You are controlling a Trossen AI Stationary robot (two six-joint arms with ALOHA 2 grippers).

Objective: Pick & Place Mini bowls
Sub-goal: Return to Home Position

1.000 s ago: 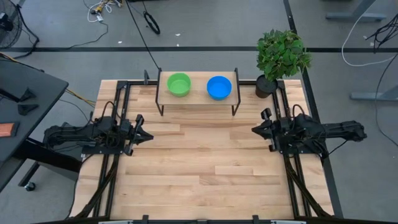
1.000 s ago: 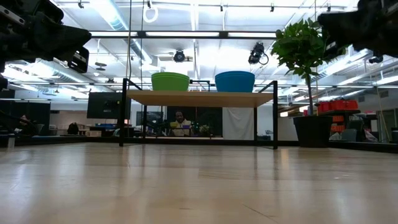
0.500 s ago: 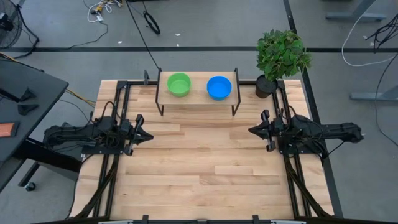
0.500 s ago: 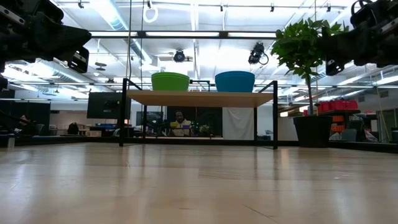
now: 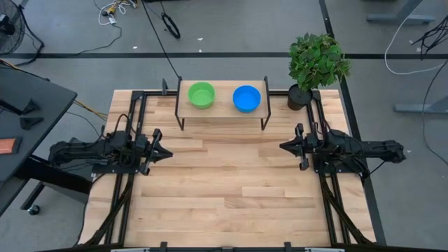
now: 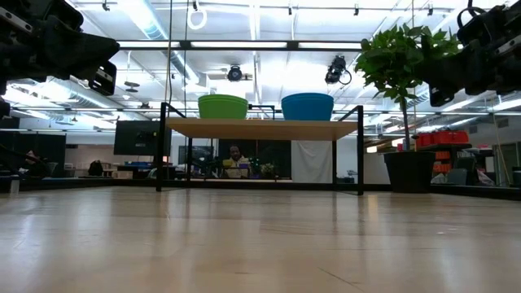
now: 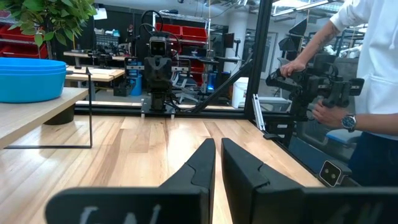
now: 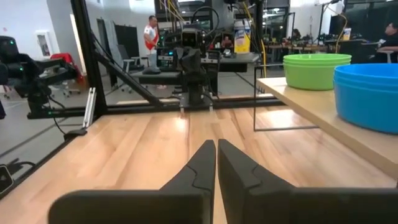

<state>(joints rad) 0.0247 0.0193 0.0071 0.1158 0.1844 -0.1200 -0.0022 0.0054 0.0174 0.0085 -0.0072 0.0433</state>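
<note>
Green mini bowls and blue mini bowls are stacked on the shelf, upper centre. Left tool, mid-left, and right tool, mid-right, are pressed together.

Open tabletop spans the frame's centre and bottom. At upper centre the shelf, holding green bowls and blue bowls, blocks the way; a potted plant stands at upper right, beside it.

Smooth, glossy plastic mini bowls; satin wooden shelf, legs probably metal.
</note>
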